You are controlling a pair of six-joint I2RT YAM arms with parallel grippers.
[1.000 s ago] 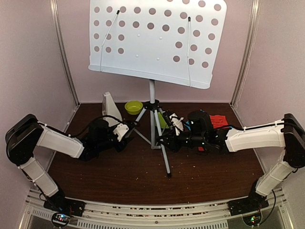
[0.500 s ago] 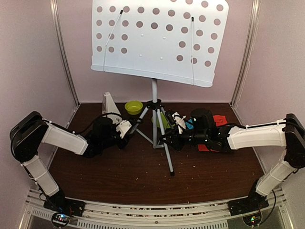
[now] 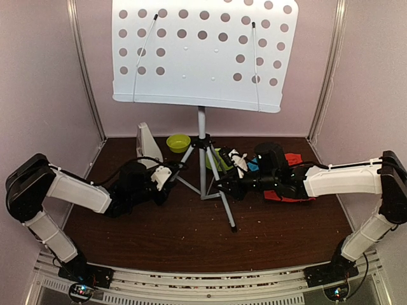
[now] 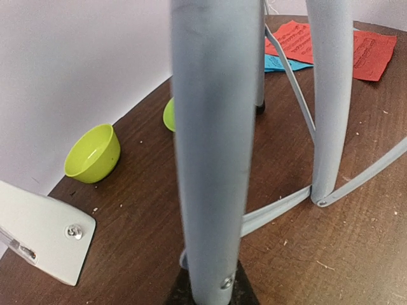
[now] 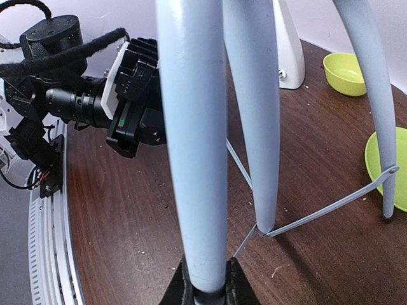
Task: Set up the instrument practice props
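Grey folding tripod (image 3: 202, 159) stands mid-table carrying the perforated music-stand desk (image 3: 197, 57), stiff but top-heavy and probably tippy, so best held low on its slick legs: right gripper (image 5: 205, 286) clamps one leg, left gripper (image 4: 206, 289) seemingly pinches another, pads barely visible.

Top view looks down from behind — both wrist views hug the tripod (image 4: 216, 159).

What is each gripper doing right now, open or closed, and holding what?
Left gripper: closed on one leg of the grey tripod.
Right gripper: closed on another leg of the same tripod.
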